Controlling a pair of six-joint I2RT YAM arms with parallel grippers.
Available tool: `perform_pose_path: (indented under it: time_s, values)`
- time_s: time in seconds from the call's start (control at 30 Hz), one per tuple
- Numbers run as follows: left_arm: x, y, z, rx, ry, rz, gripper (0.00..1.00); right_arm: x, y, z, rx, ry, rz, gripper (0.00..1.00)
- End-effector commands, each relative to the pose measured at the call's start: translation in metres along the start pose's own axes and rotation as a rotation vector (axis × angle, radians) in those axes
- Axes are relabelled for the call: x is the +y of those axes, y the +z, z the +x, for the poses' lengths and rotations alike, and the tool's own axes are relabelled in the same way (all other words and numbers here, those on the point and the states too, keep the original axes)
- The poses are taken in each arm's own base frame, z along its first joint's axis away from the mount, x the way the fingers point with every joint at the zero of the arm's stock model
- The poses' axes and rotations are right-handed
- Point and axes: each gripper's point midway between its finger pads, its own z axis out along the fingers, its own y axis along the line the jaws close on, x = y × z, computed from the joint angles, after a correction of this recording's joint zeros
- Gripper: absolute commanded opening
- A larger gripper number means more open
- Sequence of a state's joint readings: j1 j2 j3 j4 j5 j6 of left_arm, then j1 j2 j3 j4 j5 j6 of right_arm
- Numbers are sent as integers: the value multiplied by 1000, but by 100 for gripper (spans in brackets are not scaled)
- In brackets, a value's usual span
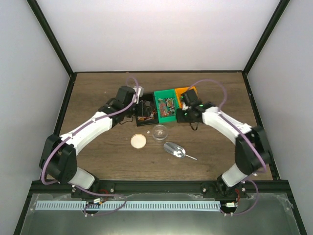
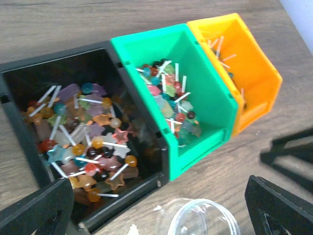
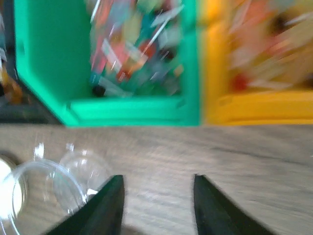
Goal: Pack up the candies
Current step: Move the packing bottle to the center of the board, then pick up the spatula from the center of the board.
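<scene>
The candies, tiny mixed-colour sweets on white sticks, fill three bins side by side at mid-table: a black bin [image 1: 145, 111] [image 2: 83, 132], a green bin [image 1: 165, 105] [image 2: 171, 98] [image 3: 132, 54] and an orange bin [image 1: 186, 92] [image 2: 239, 54] [image 3: 259, 58]. My left gripper [image 1: 138, 108] [image 2: 156, 218] is open and empty, above the black bin. My right gripper [image 1: 183, 115] [image 3: 159, 198] is open and empty over bare table in front of the green and orange bins. A clear plastic jar [image 1: 159, 132] [image 2: 205, 220] [image 3: 49, 183] lies near both grippers.
A round beige lid [image 1: 139, 141] lies on the table in front of the bins, left of the jar. A silver metal scoop [image 1: 175, 150] lies to the jar's right, nearer the arm bases. Black frame posts and white walls border the table.
</scene>
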State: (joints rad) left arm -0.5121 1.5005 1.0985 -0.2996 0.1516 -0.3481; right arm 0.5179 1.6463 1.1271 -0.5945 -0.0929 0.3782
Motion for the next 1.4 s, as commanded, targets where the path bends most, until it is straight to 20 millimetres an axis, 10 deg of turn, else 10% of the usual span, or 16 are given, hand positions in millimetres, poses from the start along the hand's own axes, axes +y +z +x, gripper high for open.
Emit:
perform_pose_path:
  time_s: [0.0, 0.1, 0.53, 1.37]
  values:
    - [-28, -1, 14, 6, 93, -1, 97, -54, -60, -42, -266, 204, 115, 67]
    - [-51, 6, 45, 107, 106, 70, 94, -65, -66, -42, -291, 270, -47, 80]
    - [-99, 7, 165, 482, 133, 196, 92, -70, -67, -31, -273, 355, -239, 65]
    - [-96, 31, 213, 638, 125, 180, 87, -70, -54, -15, -225, 377, -255, 65]
